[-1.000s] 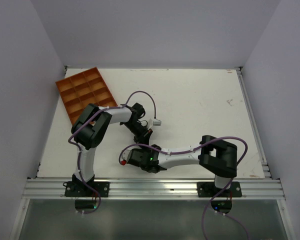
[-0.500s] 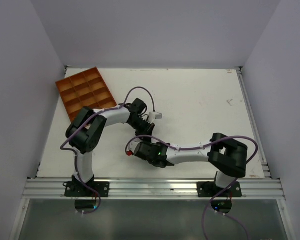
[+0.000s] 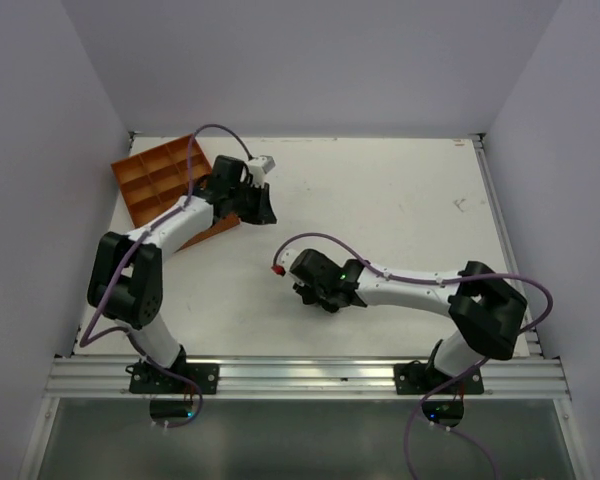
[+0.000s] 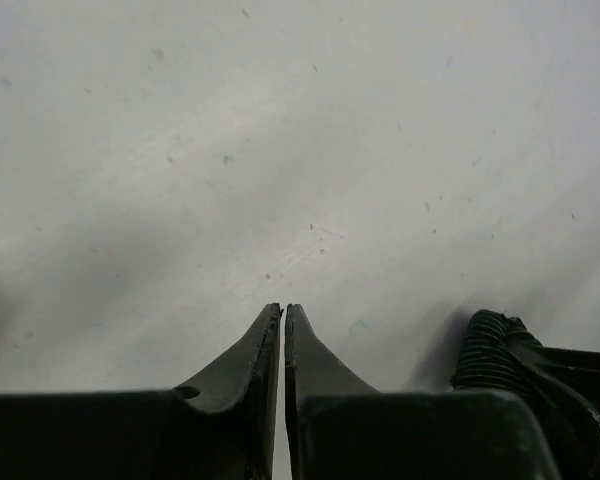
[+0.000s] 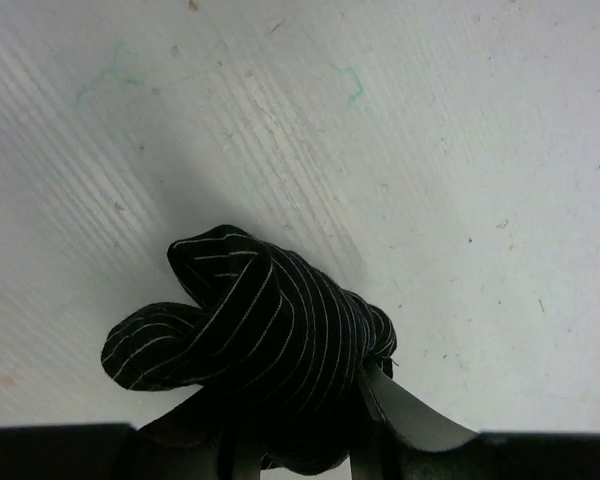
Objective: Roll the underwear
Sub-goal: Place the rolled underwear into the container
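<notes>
no legible text, label, brand, number or sign in any view. surface (image 5: 460,150): only faint green scribbles (image 5: 348,82), not readable as characters. underwear (image 5: 250,320): thin pale pinstripes, no lettering to read.

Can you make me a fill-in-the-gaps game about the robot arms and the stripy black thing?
1. The underwear is black with thin ___ stripes.
2. It sits bunched up between the right gripper's ___.
3. The left gripper has its tips almost together, with ___ between them.
4. The tray beside the left arm is coloured ___.

Missing words: white; fingers; nothing; orange.
</notes>
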Robot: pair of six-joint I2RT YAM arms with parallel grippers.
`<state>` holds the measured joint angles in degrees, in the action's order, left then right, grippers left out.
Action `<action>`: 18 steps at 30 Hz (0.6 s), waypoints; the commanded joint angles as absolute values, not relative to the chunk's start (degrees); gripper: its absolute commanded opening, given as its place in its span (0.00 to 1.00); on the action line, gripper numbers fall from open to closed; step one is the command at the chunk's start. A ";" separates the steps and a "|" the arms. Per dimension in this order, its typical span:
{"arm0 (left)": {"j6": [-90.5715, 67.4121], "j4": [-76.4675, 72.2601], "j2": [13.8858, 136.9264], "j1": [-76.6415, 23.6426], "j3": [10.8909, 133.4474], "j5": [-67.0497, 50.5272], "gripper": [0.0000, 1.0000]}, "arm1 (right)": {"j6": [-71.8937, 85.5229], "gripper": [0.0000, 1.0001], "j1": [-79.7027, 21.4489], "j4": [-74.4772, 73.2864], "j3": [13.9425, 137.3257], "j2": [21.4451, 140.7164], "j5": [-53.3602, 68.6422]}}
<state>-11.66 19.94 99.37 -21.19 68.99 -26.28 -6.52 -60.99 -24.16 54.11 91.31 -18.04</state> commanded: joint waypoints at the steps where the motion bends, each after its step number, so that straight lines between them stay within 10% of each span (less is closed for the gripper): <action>1: -12.40 11.08 92.55 -19.87 69.09 -21.45 0.08 | -2.55 0.00 -58.98 -25.31 55.81 88.42 -11.08; 18: -25.67 -7.30 82.97 -19.13 57.05 -41.49 0.00 | 13.35 0.00 -43.86 -40.42 72.83 94.21 -1.06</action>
